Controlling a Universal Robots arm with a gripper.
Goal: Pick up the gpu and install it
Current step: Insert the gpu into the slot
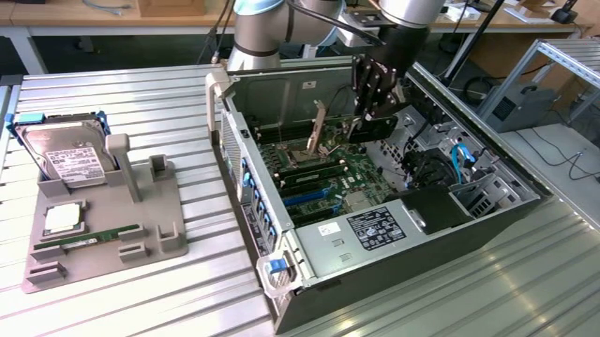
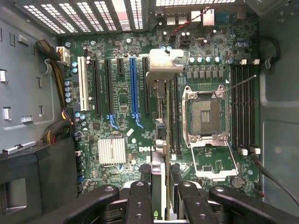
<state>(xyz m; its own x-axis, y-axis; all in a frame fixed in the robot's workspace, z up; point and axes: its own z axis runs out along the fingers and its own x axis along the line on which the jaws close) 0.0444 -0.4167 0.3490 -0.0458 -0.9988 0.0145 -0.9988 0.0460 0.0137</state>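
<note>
gpu (image 2: 161, 100), clamped edge-on in narrowly parted gripper (image 2: 161, 186), over motherboard (image 2: 122, 100)

I see the table (image 1: 140, 295) carrying the open computer case (image 1: 272, 95) toward the exterior view's right and the holder tray (image 1: 103, 261) well apart on the exterior view's left. The hard drive (image 1: 67, 156) stands on edge at the tray's far end; the memory stick (image 1: 94, 237) lies flat nearer the camera. Inside the case the tool (image 2: 161, 189) hangs above the motherboard (image 2: 117, 100), the gpu (image 2: 161, 121) upright between its fingers (image 2: 140, 198), between the expansion slots (image 2: 133, 84) and the processor socket (image 2: 207, 114); the memory slots (image 2: 243, 107) lie beyond that socket.
</note>
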